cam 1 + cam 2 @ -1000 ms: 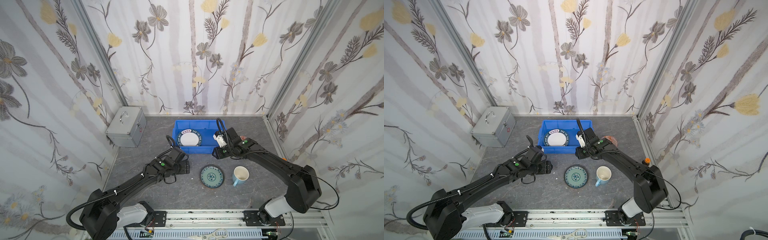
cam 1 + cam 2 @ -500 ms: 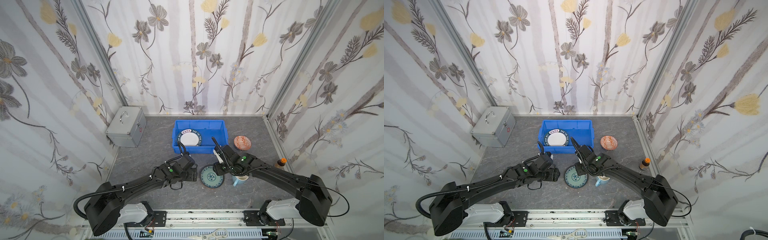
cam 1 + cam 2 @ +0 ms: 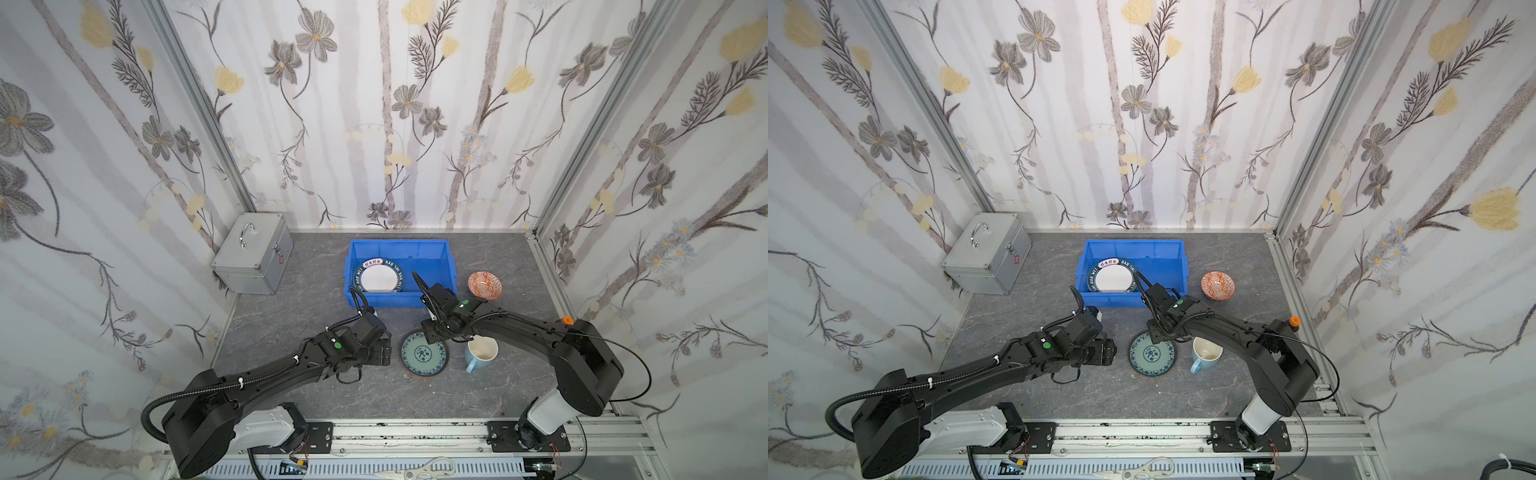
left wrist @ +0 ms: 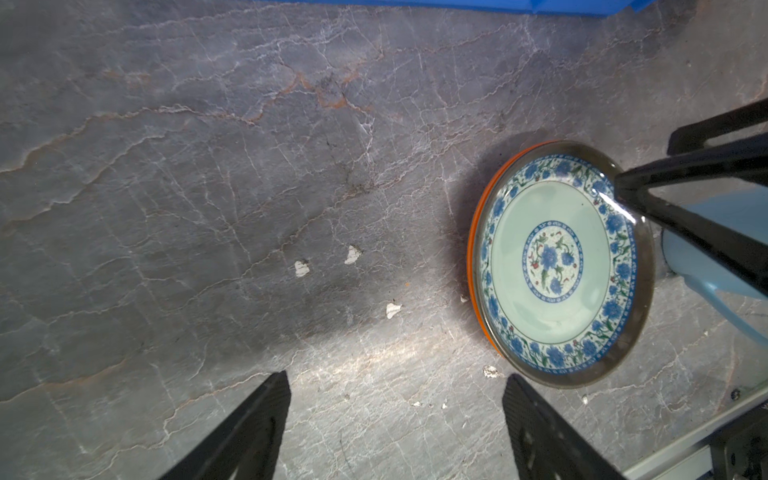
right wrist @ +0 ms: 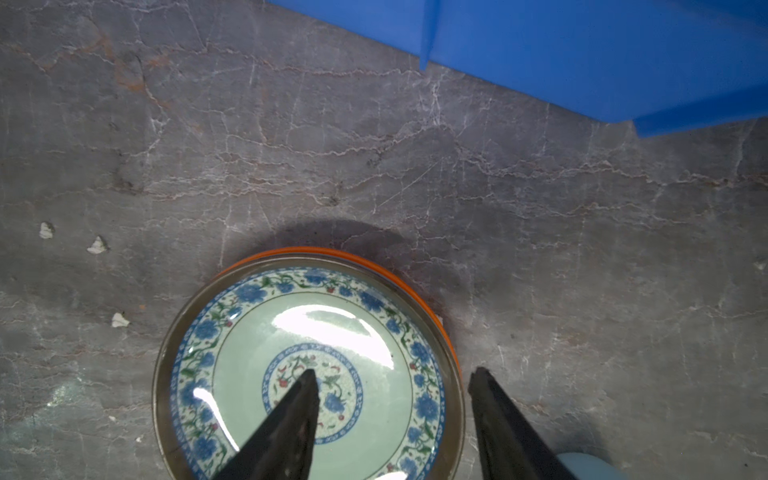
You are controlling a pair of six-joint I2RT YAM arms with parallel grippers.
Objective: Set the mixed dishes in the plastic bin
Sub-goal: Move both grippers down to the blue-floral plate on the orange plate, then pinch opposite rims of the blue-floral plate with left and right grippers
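A teal patterned plate (image 3: 424, 354) (image 3: 1152, 354) lies on an orange plate (image 4: 473, 249) (image 5: 316, 250), of which only the rim shows. My right gripper (image 3: 430, 332) (image 5: 394, 374) is open and straddles the teal plate's (image 5: 257, 332) far rim, one finger above the plate's inside and one outside it. My left gripper (image 3: 384, 355) (image 4: 397, 376) is open and empty above the table just left of the stack. A pale blue mug (image 3: 481, 353) (image 3: 1205, 353) stands right of the plates. The orange-patterned bowl (image 3: 485, 285) sits right of the plastic bin (image 3: 399, 249), which holds a white plate with a lettered rim (image 3: 379, 276).
A silver metal case (image 3: 249, 253) stands at the back left against the wall. A small bottle with an orange cap (image 3: 566, 320) is by the right wall. The bin's front wall (image 5: 582, 50) is a short way beyond the plate stack. Scissors (image 3: 419, 471) lie on the front rail.
My right arm came forward from the bin's edge down to the teal plate, and its jaws widened. My left gripper slid right toward the plate's left side.
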